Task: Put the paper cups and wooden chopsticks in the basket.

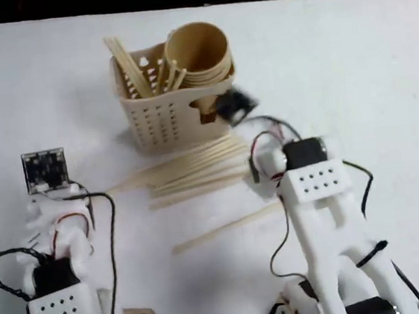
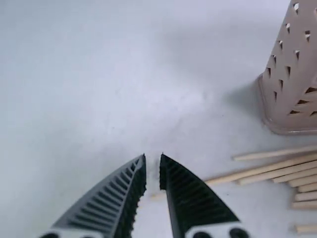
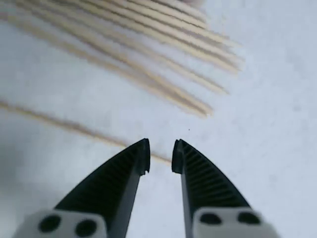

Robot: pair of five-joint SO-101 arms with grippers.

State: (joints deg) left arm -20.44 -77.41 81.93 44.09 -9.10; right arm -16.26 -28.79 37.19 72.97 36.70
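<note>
Cups are sitting in the basket; loose chopsticks are lying on the table [image 1: 349, 60].
The left arm [image 1: 59, 293] is hanging over bare table, its jaws parted by a narrow slit and gripping nothing. The basket [image 1: 162, 121] is holding the stacked paper cups [image 1: 198, 49] and a few upright chopsticks [image 1: 129, 68]. The loose chopsticks [image 1: 188, 170] are lying in front of it, a single chopstick [image 1: 228, 228] nearer. The right arm [image 1: 320, 213] is hanging over that stick, jaws slightly spread, empty.
</note>
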